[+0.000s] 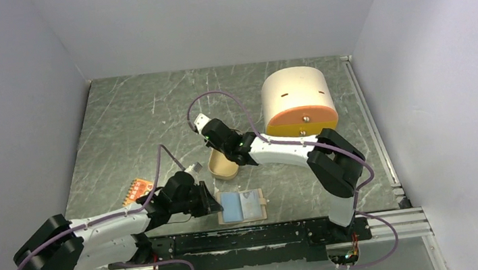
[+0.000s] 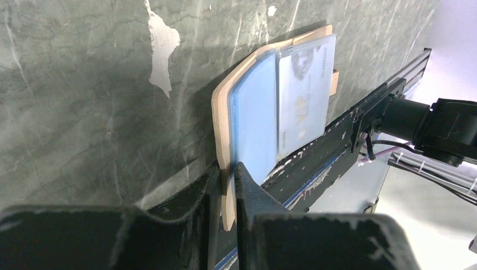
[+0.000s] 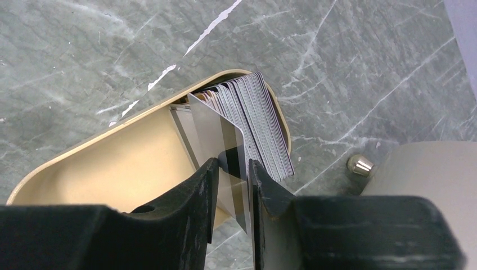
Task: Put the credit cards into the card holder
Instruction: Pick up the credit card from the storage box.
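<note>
While left claw [image 2: 228, 175] pinches near edge of card holder [image 2: 224, 121], likely to pin it open, blue card [image 2: 256, 126] and pale card [image 2: 304, 90] sit in its pockets. Right claw [image 3: 232, 169] closed on grey striped card [image 3: 216, 132] at front of stack [image 3: 261, 121] in oval tray [image 3: 112, 174]; judged next for holder. Wrist views show both grips. Overhead view alone shows holder apart from tray.

The only readable print is on the whitish card [image 2: 304, 95] lying in the open card holder [image 2: 220, 129]. Large pale letters across its middle look like "VIP". Smaller print along the card's edge farthest from the holder's fold is too faint to read.
</note>
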`<action>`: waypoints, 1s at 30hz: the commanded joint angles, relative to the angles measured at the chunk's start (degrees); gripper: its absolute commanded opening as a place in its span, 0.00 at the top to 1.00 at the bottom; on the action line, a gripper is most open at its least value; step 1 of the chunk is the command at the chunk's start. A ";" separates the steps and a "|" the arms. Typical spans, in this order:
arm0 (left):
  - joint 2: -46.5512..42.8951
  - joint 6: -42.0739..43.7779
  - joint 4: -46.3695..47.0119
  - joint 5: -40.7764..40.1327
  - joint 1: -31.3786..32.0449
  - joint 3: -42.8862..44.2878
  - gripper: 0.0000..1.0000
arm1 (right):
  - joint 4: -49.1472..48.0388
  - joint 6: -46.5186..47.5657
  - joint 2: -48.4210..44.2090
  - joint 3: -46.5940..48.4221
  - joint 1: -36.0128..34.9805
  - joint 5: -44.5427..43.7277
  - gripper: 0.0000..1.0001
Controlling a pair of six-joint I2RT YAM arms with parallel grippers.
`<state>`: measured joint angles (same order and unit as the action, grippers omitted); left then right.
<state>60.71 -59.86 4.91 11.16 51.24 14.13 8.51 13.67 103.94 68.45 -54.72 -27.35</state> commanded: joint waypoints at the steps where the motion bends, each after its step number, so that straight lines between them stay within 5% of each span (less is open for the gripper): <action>1: 1.10 -0.04 2.75 1.18 0.71 0.70 0.81 | 0.45 0.07 -0.72 1.62 0.38 -0.25 0.72; 30: -0.67 -0.20 1.88 0.16 0.79 0.02 0.80 | 9.35 -4.97 -0.08 6.41 0.40 6.69 0.93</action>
<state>61.23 -59.86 5.80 11.16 51.59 14.28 15.46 11.03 103.94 72.05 -54.50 -21.21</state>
